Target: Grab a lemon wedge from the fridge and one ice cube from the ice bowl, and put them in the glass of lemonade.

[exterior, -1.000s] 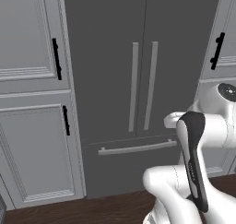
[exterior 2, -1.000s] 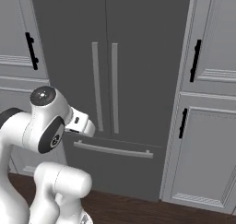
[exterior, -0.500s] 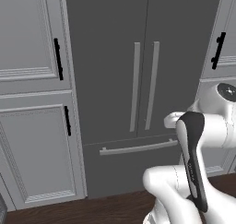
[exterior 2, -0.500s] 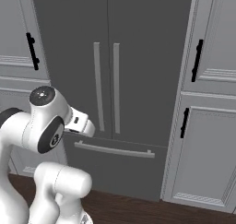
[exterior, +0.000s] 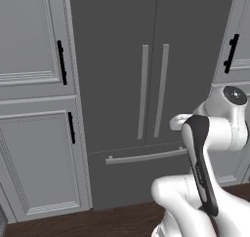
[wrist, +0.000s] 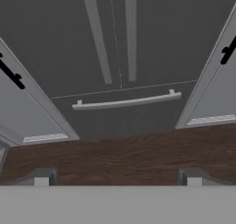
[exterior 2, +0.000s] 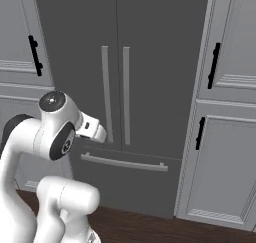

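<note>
Left base view shows the fridge (exterior: 156,60) a little larger and lower in the picture than a second ago, its two long vertical handles (exterior: 153,89) having slid rightward with the whole scene, so the base has crept nearer while nothing in the kitchen itself has moved. Both doors are shut, with the drawer bar (wrist: 126,101) across the bottom section, so the lemon wedge presumably waits inside, unseen. The pincer (wrist: 117,177) is spread as wide as it goes and holds nothing, its fingertips (wrist: 42,177) aimed down at the dark wood floor (wrist: 120,154) before the fridge. Panelled cabinets (exterior 2: 225,152) with black handles flank it. The approach is under way; opening a door comes next.
</note>
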Robot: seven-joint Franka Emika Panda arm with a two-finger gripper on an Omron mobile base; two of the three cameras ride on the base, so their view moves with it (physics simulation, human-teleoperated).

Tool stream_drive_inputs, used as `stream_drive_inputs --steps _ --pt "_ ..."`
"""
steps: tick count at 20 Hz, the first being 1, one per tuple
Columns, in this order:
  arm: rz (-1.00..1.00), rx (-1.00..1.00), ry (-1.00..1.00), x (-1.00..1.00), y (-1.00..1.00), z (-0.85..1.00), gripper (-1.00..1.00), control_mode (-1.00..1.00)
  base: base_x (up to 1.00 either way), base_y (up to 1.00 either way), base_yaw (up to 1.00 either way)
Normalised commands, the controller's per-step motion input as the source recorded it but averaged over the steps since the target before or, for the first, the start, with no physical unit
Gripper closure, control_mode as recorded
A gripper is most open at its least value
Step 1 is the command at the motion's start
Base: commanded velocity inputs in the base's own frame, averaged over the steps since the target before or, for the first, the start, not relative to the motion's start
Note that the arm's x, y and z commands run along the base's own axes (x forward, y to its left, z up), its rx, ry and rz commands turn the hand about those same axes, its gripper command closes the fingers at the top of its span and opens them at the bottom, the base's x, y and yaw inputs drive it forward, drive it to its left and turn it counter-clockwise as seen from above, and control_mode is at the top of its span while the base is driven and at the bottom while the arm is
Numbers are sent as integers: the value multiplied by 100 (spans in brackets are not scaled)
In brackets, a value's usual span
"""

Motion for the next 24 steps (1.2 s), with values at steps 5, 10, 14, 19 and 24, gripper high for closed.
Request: stream_drive_inputs --steps 5,10,14,19,24 --pt "4 0 -11 56 0 -1 -100 -100 0 0 0" --pt "12 0 -28 91 11 0 -100 -100 0 0 0" --pt "5 0 -8 81 18 2 -100 -100 0 0 0" --pt "0 0 3 67 24 42 -100 -100 0 0 0" --pt "0 0 9 60 18 59 -100 -100 0 0 0"
